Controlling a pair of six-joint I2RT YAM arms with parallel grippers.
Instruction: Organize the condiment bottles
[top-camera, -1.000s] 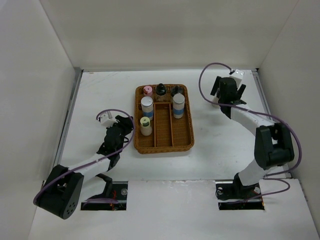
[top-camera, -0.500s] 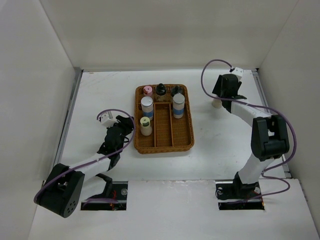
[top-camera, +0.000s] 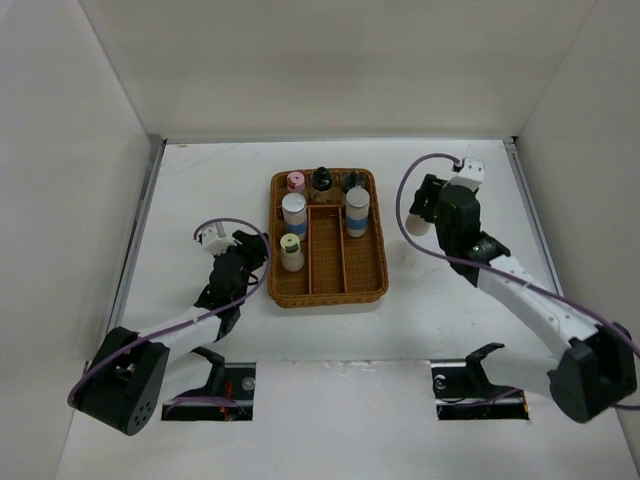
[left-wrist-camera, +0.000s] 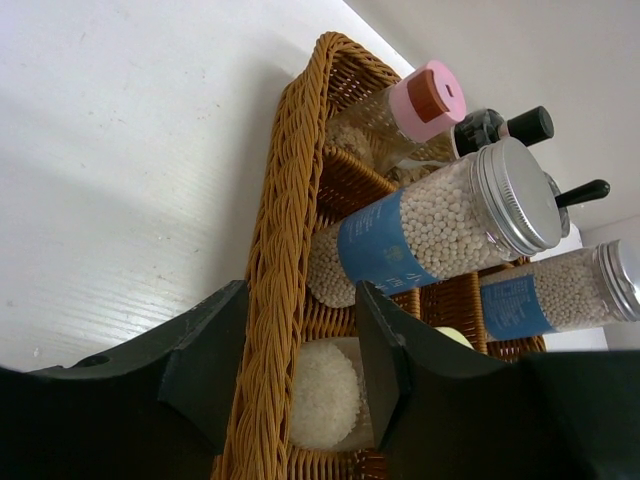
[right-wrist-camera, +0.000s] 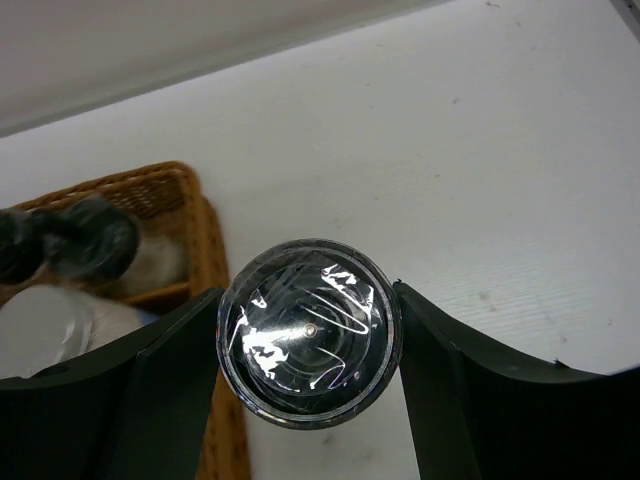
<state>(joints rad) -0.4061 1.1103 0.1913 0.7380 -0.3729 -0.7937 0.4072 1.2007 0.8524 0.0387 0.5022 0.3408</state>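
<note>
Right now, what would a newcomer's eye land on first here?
The brown wicker tray mid-table, with six condiment bottles standing in it, mostly toward the far end. Next, the right end effector shut on another bottle just right of the tray, its shiny round end filling the right wrist view. The left end effector sits open at the tray's left rim.

We find no words, numbers or brand marks that we can read anywhere in these views. The blue labels on the silver-capped bottle (left-wrist-camera: 440, 225) and the second labelled bottle (left-wrist-camera: 555, 295) show no lettering we can make out.
</note>
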